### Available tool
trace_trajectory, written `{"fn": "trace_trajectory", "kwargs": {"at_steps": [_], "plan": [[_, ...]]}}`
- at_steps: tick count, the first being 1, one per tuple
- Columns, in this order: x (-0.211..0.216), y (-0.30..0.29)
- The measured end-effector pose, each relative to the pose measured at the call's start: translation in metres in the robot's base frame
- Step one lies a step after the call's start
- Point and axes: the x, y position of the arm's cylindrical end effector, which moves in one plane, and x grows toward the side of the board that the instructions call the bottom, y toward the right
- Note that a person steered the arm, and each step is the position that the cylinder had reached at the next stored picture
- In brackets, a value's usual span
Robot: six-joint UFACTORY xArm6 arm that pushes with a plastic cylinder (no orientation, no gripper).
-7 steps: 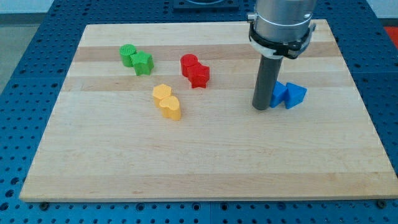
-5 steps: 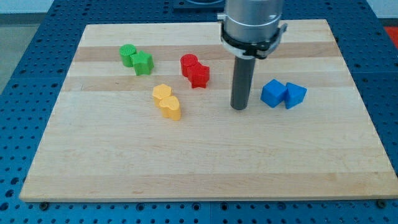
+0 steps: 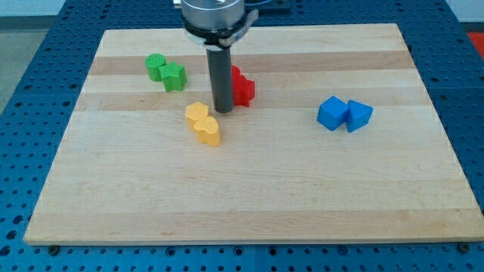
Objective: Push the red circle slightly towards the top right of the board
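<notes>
The red circle (image 3: 235, 74) sits on the board's upper middle, mostly hidden behind my rod, touching a red star (image 3: 243, 91) just below and to its right. My tip (image 3: 223, 110) is on the board just below and left of the red pair, close to the red star's left side and right above the yellow blocks. The rod stands upright and crosses in front of the red circle.
Two yellow blocks (image 3: 203, 123) lie touching just below-left of my tip. A green circle (image 3: 156, 66) and green star (image 3: 173, 75) sit at the upper left. A blue cube (image 3: 331, 113) and blue triangle (image 3: 360, 115) sit at the right. The wooden board (image 3: 249, 204) lies on a blue pegboard.
My rod has swept left across the board, from beside the blue blocks to the lower left side of the red pair. No block has visibly moved.
</notes>
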Motion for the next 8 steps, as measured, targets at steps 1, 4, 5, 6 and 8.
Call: {"fn": "trace_trajectory", "kwargs": {"at_steps": [1,4,5,6,8], "plan": [[-0.015,-0.012],[-0.052,-0.011],[-0.054,-0.009],[-0.066,0.001],[-0.082,0.028]]}}
